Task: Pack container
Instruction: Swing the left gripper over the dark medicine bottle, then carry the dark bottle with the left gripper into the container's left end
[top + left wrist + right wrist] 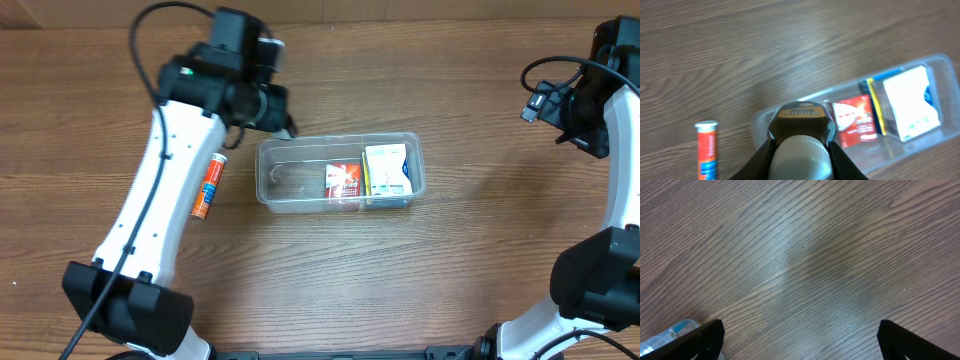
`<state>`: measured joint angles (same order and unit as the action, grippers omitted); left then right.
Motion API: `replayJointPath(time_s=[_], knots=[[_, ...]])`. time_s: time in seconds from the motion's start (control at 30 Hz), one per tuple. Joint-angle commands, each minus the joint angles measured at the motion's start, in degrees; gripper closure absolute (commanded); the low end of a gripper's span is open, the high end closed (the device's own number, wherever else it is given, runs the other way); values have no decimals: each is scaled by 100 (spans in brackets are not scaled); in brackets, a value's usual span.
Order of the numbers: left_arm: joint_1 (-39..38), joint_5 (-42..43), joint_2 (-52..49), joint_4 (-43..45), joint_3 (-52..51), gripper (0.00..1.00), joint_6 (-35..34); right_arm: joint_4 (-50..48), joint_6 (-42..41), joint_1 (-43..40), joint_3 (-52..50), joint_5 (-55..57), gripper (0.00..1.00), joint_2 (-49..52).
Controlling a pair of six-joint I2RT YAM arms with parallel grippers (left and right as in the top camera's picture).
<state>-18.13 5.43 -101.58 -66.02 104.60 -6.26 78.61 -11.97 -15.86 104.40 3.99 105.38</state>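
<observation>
**Container** (pixel 338 139): clear shallow bin, mid-table (pixel 400 280), long side running left to right, upright.
- Contents, right half: red box (pixel 343 180) near the middle; white box (pixel 387 168) just beside it on the right, against the right end wall. In the left wrist view a yellow and blue edge shows between the two; whether it is part of the white box cannot be told.
- Left half: bare floor.

**Left gripper** (pixel 801 150): closed part-way on a bottle (pixel 801 117), one finger (pixel 759 161) pressed to each side, just below the cap.
- Bottle: dark body, gold label, pale grey cap facing the wrist camera.
- Position: by the container's far left corner in the overhead view (pixel 272 108). In the wrist view the bottle overlaps the container's (pixel 940 64) bare end. Whether it touches the bin cannot be told.

**Tube** (pixel 208 186): orange with a white cap, lying flat on the table, left of the container and apart from it, beside the left arm's white link. Also seen at the lower left of the left wrist view (pixel 706 150).

**Right gripper** (pixel 800 326): fingers (pixel 705 336) spread wide, nothing between them, only bare wood below.
- Position: far right of the table, well apart from the container.
- A clear, bluish scrap shows at the lower left edge of its view; it is too little to identify.
</observation>
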Motion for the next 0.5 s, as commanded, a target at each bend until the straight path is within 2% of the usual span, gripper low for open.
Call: replayJointPath(time_s=[0.0, 0.13, 0.3, 0.47], knots=[[-544, -743, 118, 44, 164, 96, -505, -28, 0, 2, 144, 42, 0, -188], [-817, -1152, 55, -4, 151, 96, -1099, -28, 0, 2, 142, 42, 0, -188], [-820, -1158, -470, -129, -133, 96, -1534, -28, 0, 2, 142, 42, 0, -188], [-820, -1147, -1045, -155, -133, 96, -1714, -28, 0, 2, 144, 42, 0, -188]])
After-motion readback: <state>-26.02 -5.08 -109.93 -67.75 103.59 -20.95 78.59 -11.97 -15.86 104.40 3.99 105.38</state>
